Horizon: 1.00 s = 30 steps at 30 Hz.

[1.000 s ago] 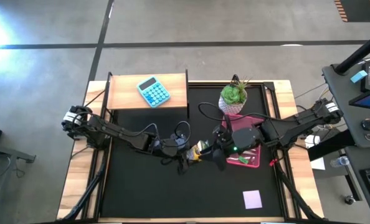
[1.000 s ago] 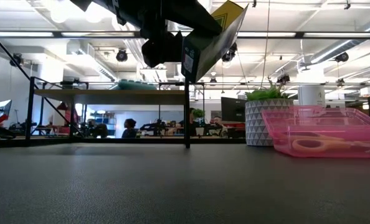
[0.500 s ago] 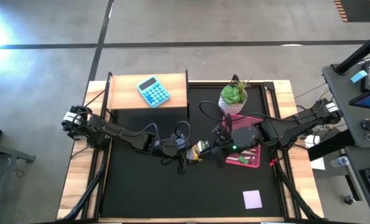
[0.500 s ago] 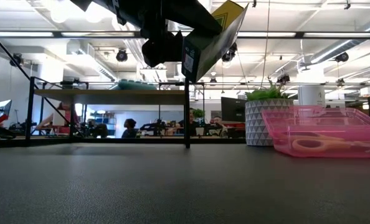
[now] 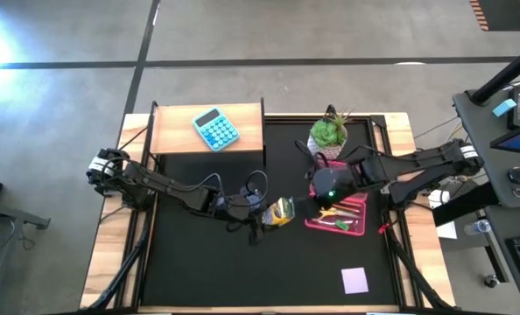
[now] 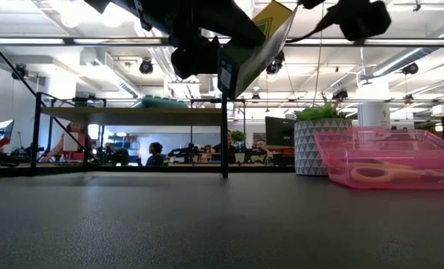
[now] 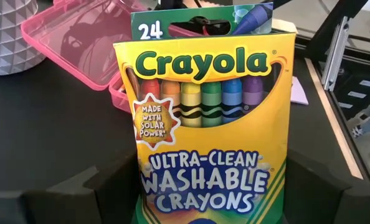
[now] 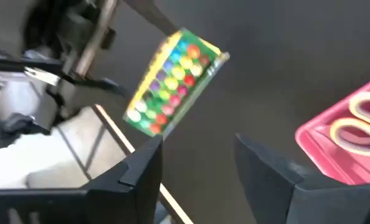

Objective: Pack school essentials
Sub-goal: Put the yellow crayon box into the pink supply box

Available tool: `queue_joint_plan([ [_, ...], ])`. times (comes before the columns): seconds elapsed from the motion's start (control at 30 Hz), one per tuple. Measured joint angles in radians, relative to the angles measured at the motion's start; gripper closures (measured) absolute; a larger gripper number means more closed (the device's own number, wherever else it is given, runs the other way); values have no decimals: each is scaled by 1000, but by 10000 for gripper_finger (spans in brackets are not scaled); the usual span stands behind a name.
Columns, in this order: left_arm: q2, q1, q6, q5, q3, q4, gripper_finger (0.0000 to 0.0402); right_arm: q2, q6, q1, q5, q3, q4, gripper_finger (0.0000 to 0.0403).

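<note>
The left gripper (image 5: 269, 214) holds the yellow-and-green cardboard crayon box (image 5: 282, 211) pinched between its fingers, lifted clear of the black table mat (image 5: 207, 271) near the mat's middle; in the left wrist view the box (image 7: 207, 124) stands upright between the two dark fingers, and in the low view it hangs tilted high above the surface (image 6: 256, 45). From the box, the mat lies bare toward 6, 7 and 8 o'clock right out to the wooden table edge (image 5: 102, 262), so there is wide room on that side. At 3 o'clock, just beside the box, sits the translucent pink plastic case (image 5: 340, 216) with yellow-handled scissors (image 5: 330, 213) and thin pens inside. Compared with a second ago, the right gripper (image 5: 323, 191) has pulled back from the crayon box and now hovers above the case's 10 o'clock corner, its fingers spread and empty, and the case's contents show more fully; the left arm and box have not shifted. Around them: a green plant in a white patterned pot (image 5: 328, 136) at 12 o'clock of the case, close behind the right arm; a light-blue calculator (image 5: 216, 129) on a raised wooden shelf (image 5: 177, 131) at 11 o'clock of the box; a lilac square notepad (image 5: 354, 280) at 5 o'clock, well apart. People sit far off in the room behind.
</note>
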State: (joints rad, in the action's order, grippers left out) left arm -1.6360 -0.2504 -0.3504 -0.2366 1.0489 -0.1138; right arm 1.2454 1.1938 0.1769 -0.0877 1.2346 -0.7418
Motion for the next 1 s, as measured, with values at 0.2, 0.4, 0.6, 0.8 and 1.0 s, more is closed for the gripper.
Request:
queue_joint_plan([
  [0.2,0,0,1,-29,0,22,111,1,-13,-75,1,-6,0,175],
  [0.4,0,0,27,-77,0,25,111,36,22,-93,1,-16,58,145],
  [0.6,0,2,53,-95,3,25,111,117,1,-96,1,-18,207,147],
  [0.8,0,2,53,-141,3,27,111,154,-1,-97,1,-16,222,163],
  [1.0,0,2,53,-147,3,27,111,157,-13,-97,1,-16,227,202],
])
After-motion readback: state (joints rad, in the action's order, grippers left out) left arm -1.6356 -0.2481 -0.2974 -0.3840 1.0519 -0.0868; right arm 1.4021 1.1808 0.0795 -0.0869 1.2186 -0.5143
